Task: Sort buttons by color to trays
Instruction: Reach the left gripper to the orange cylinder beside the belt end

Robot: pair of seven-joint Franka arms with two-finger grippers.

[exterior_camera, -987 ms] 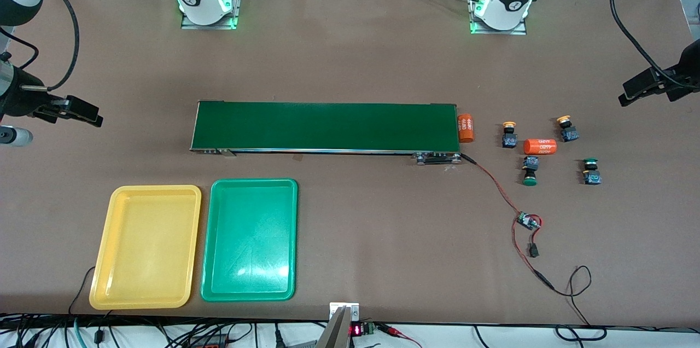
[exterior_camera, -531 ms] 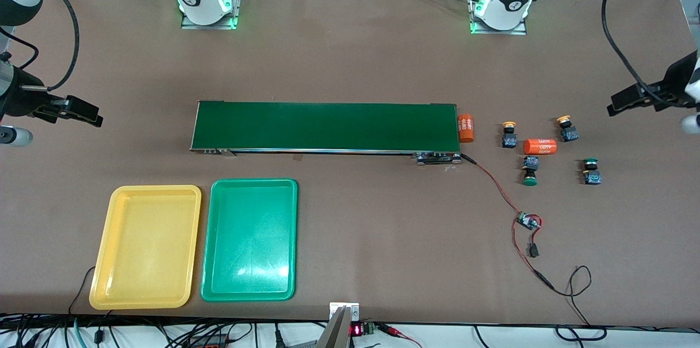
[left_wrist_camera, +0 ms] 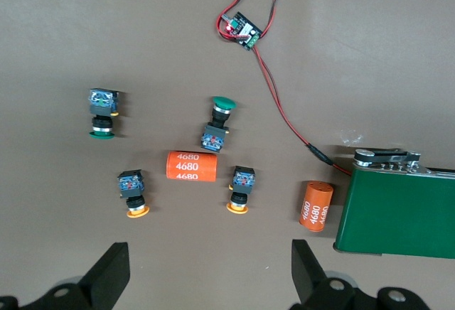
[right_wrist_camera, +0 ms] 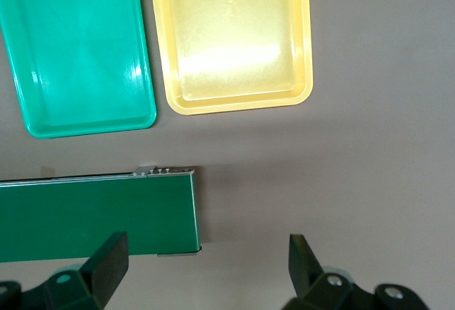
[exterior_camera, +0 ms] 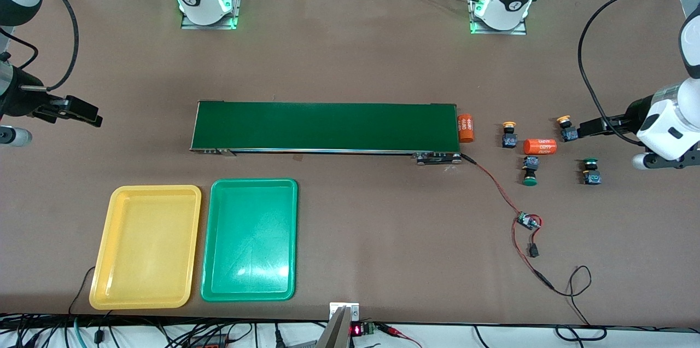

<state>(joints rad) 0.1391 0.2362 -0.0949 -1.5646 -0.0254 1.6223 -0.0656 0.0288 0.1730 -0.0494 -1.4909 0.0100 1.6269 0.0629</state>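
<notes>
**Left arm swings in over the button cluster**

Since a second ago your left gripper (exterior_camera: 588, 128) has come in from the table edge and now hangs just beside the outer yellow button (exterior_camera: 566, 128), fingers (left_wrist_camera: 106, 276) spread wide. Right gripper (exterior_camera: 76, 110) waits over bare brown table (exterior_camera: 350, 52) at its own end, jaws apart too.

All four buttons sit loose past the conveyor belt (exterior_camera: 325, 127): second yellow button (exterior_camera: 509, 134), green button (exterior_camera: 529, 170), other green button (exterior_camera: 591, 170), around an orange cylinder (exterior_camera: 540, 146). Yellow tray (exterior_camera: 109, 211) and green tray (exterior_camera: 292, 227) lie side by side, nearer the camera than the belt.
</notes>
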